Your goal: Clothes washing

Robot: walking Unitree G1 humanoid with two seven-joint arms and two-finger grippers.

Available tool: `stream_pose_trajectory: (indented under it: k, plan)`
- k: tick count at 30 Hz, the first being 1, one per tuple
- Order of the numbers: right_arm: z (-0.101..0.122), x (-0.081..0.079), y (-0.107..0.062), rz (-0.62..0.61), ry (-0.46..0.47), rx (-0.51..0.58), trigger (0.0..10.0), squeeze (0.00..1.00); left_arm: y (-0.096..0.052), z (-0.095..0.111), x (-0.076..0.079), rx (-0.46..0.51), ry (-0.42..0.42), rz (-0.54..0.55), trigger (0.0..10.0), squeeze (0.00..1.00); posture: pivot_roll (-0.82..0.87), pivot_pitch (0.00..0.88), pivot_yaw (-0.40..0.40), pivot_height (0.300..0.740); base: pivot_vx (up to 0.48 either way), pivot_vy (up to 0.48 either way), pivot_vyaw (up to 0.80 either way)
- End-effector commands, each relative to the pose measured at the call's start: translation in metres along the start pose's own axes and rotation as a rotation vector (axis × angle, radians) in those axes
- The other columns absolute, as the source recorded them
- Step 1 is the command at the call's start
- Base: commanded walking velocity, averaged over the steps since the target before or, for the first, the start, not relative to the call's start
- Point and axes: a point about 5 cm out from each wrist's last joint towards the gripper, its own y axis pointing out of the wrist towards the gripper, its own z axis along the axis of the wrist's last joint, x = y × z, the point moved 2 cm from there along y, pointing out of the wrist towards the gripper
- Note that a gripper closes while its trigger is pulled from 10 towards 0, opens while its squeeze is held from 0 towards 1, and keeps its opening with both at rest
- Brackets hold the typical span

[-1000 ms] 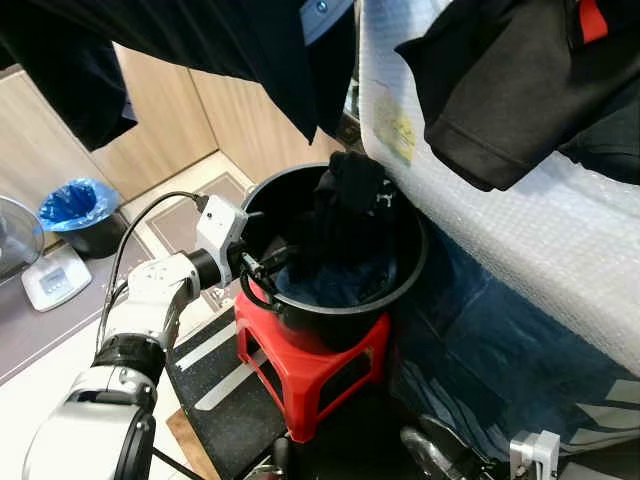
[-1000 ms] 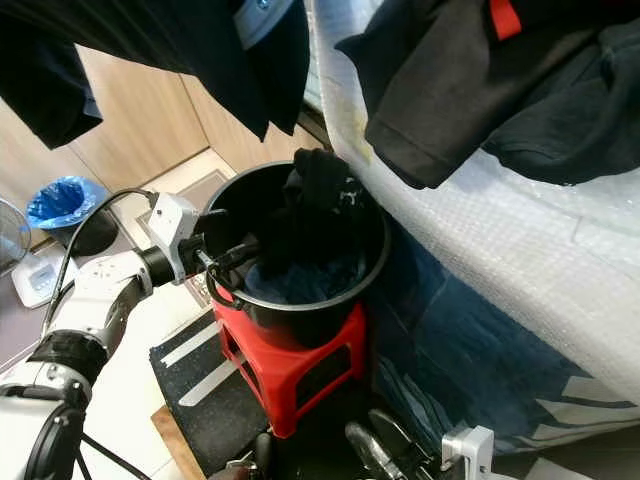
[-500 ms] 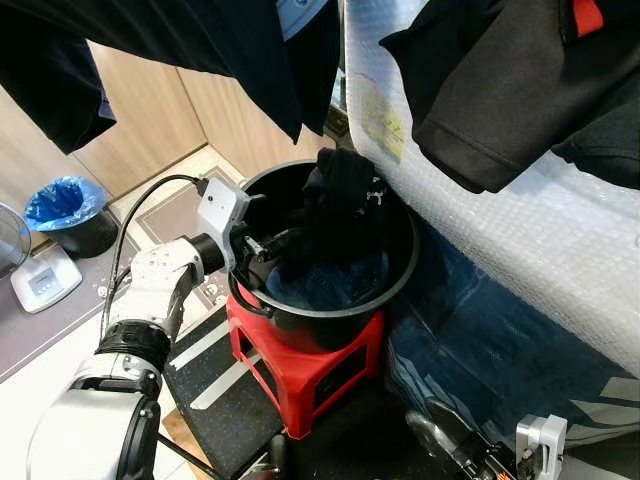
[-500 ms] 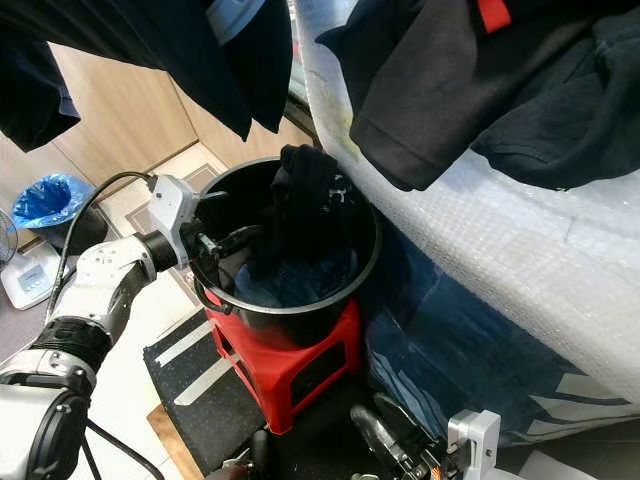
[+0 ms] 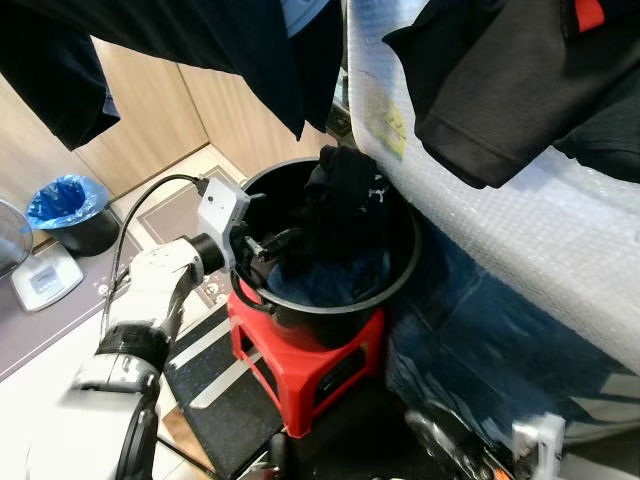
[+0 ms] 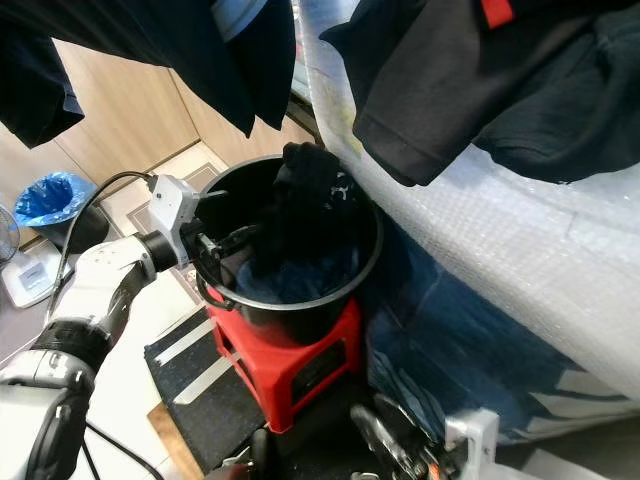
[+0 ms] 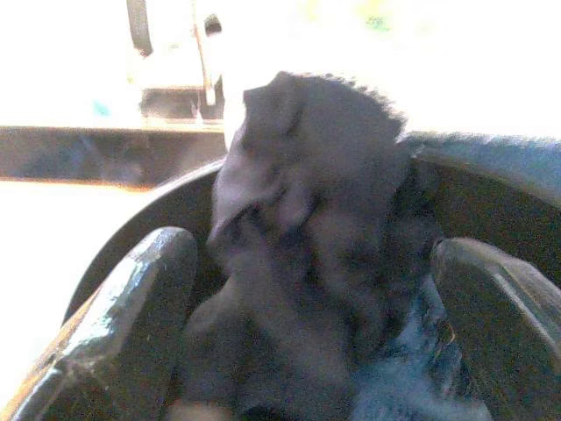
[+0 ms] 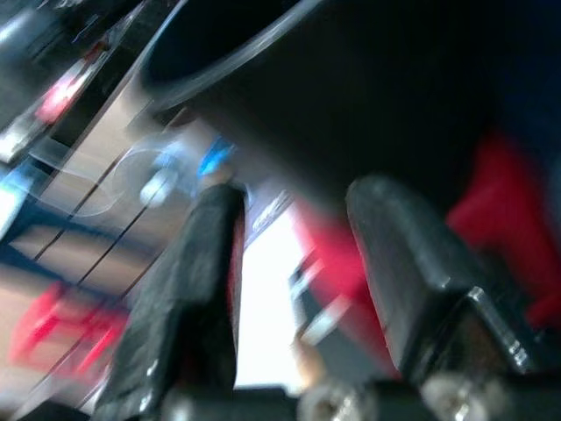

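From the head camera, a black bucket (image 5: 330,262) stands on a red stool (image 5: 310,365), just beside a bubble-wrapped appliance (image 5: 520,220) with dark shirts draped over it. Inside the bucket a black garment (image 5: 345,200) is piled against the far wall, above blue cloth (image 5: 330,285) lower down. The left gripper (image 5: 268,246) reaches over the near rim, its tips just short of the heap. The right gripper (image 6: 400,445) hangs low by the stool, idle.

In the left wrist view, the jaws stand wide open and hold nothing; the black garment (image 7: 307,228) sits between the two fingers (image 7: 131,316), slightly beyond them.

In the right wrist view, the right jaws are parted and empty, with the bucket's underside (image 8: 351,79) and the red stool blurred beyond.

To do this step well, I judge the left arm should push deeper before closing, so the jaws bite a thick fold rather than a loose edge, staying clear of the rim.
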Motion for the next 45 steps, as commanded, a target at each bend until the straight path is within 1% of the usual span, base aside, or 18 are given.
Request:
stream_pose_trajectory:
  k: [1,2,3,5,6,8,9,10,12,15,20,21,24,28,30,34,40,45]
  plan:
    - [-0.009,0.007,0.004,-0.04,-0.017,-0.012,10.0,0.0,-0.003,0.006,0.008,0.052,0.04,0.029,10.0,0.0,-0.09,0.217,0.095,0.74,0.0,0.0,0.0]
    - [-0.009,0.007,0.004,-0.04,-0.017,-0.012,10.0,0.0,-0.003,0.006,0.008,0.052,0.04,0.029,10.0,0.0,-0.09,0.217,0.095,0.74,0.0,0.0,0.0]
    - [-0.012,0.011,0.009,-0.046,-0.017,-0.013,10.0,0.0,-0.002,0.006,0.023,0.072,0.043,-0.003,10.0,0.0,-0.08,0.188,0.098,0.74,0.0,0.0,0.0]
    - [-0.014,0.014,0.012,-0.054,-0.015,-0.011,10.0,0.0,-0.001,0.006,0.038,0.094,0.039,-0.025,10.0,0.0,-0.08,0.176,0.101,0.74,0.0,0.0,0.0]
    - [-0.015,0.015,0.013,-0.057,-0.014,-0.011,10.0,0.0,-0.001,0.006,0.042,0.098,0.039,-0.031,10.0,0.0,-0.08,0.176,0.101,0.74,0.0,0.0,0.0]
    - [-0.017,0.018,0.016,-0.067,-0.01,-0.004,10.0,0.0,-0.001,0.006,0.058,0.128,0.036,-0.045,10.0,0.0,-0.08,0.164,0.102,0.74,0.0,0.0,0.0]
    - [-0.017,0.018,0.016,-0.067,-0.01,-0.004,10.0,0.0,-0.001,0.006,0.058,0.128,0.036,-0.045,10.0,0.0,-0.08,0.164,0.102,0.74,0.0,0.0,0.0]
    - [-0.018,0.022,0.016,-0.088,-0.016,-0.001,10.0,0.0,-0.002,0.001,0.07,0.114,0.022,-0.076,10.0,0.0,-0.08,0.157,0.103,0.74,0.0,0.0,0.0]
    - [-0.02,0.025,0.018,-0.107,-0.023,0.003,10.0,0.0,-0.003,-0.002,0.077,0.102,0.033,-0.095,10.0,0.0,-0.08,0.147,0.105,0.74,0.0,0.0,0.0]
    - [-0.024,0.035,0.017,-0.161,-0.043,0.004,10.0,0.0,-0.008,-0.015,0.097,0.06,0.04,-0.147,10.0,0.0,-0.09,0.131,0.106,0.74,0.0,0.0,0.0]
    - [-0.033,0.046,0.017,-0.204,-0.049,-0.002,10.0,0.0,-0.016,-0.029,0.121,0.014,0.075,-0.219,10.0,0.0,-0.08,0.117,0.105,0.74,0.0,0.0,0.0]
    - [-0.033,0.046,0.017,-0.204,-0.049,-0.002,10.0,0.0,-0.016,-0.029,0.121,0.014,0.075,-0.219,10.0,0.0,-0.08,0.117,0.105,0.74,0.0,0.0,0.0]
    - [-0.044,0.052,0.019,-0.205,-0.052,-0.031,10.0,0.0,-0.02,-0.035,0.134,-0.016,0.093,-0.252,10.0,0.0,-0.08,0.101,0.104,0.74,0.0,0.0,0.0]
    - [-0.047,0.056,0.019,-0.217,-0.053,-0.036,10.0,0.0,-0.023,-0.039,0.14,-0.033,0.089,-0.27,10.0,0.0,-0.08,0.091,0.101,0.74,0.0,0.0,0.0]
    - [-0.051,0.061,0.018,-0.24,-0.058,-0.039,10.0,0.0,-0.026,-0.043,0.146,-0.048,0.111,-0.294,10.0,0.0,-0.08,0.086,0.101,0.74,0.0,0.0,0.0]
    - [-0.054,0.07,0.016,-0.298,-0.056,-0.039,10.0,0.0,-0.034,-0.056,0.158,-0.094,0.097,-0.343,10.0,0.0,-0.08,0.069,0.1,0.74,0.0,0.0,0.0]
    - [-0.058,0.075,0.015,-0.328,-0.05,-0.039,10.0,0.0,-0.042,-0.068,0.164,-0.139,0.08,-0.332,10.0,0.0,-0.08,0.057,0.096,0.74,0.0,0.0,0.0]
    - [-0.06,0.077,0.015,-0.325,-0.051,-0.039,10.0,0.0,-0.045,-0.071,0.165,-0.154,0.061,-0.321,10.0,0.0,-0.08,0.05,0.092,0.74,0.0,0.0,0.0]
